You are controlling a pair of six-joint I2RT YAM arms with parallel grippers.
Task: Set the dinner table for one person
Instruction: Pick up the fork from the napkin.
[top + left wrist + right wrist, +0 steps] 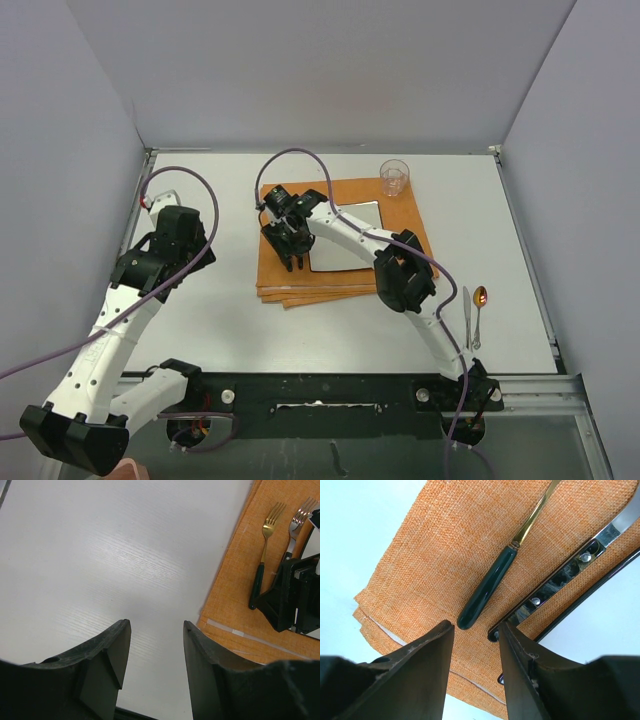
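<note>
The dinner table (220, 320) carries a folded orange mat (405, 215) with a square white plate (338, 258) on it. Two forks lie on the mat left of the plate: a gold one with a dark green handle (487, 592) and a silver one with a black riveted handle (560, 577). My right gripper (476, 624) hangs open just above the mat, and both handle ends lie just beyond its fingertips. My left gripper (155, 622) is open and holds nothing, over bare tabletop left of the mat's near corner (235, 605).
A clear glass (394, 178) stands at the mat's far right corner. A knife (466, 315) and a spoon (479, 310) lie side by side on the table right of the mat. Grey walls enclose the table on three sides.
</note>
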